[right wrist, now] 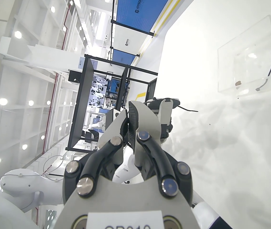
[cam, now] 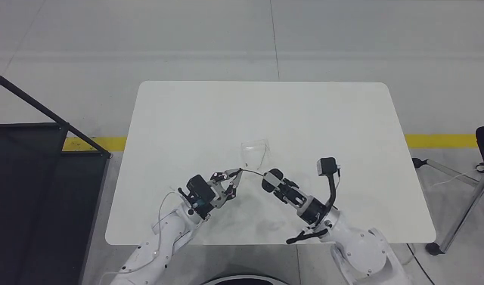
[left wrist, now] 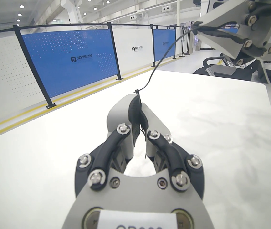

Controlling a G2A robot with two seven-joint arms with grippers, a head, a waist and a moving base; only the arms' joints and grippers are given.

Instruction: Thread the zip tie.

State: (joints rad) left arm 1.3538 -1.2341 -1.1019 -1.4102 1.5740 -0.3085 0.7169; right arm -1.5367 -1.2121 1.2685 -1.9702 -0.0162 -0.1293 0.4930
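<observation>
A thin black zip tie [cam: 250,171] hangs in a curve above the white table [cam: 340,134], between my two grippers. My left gripper [left wrist: 137,99] is shut on one end, where a small square head [left wrist: 137,91] pokes out past the fingertips. From there the strap [left wrist: 160,60] arcs up to my right gripper [left wrist: 196,26], which is shut on the other end. In the top view the left gripper [cam: 234,176] and right gripper [cam: 266,178] face each other near the table's front. In the right wrist view my right gripper [right wrist: 128,111] is closed, with the left gripper [right wrist: 165,110] just behind it.
A clear plastic box [cam: 255,153] stands on the table just beyond the grippers. It holds another black zip tie [right wrist: 270,71]. A black frame [cam: 45,119] stands off the table's left side. The table's far half is bare.
</observation>
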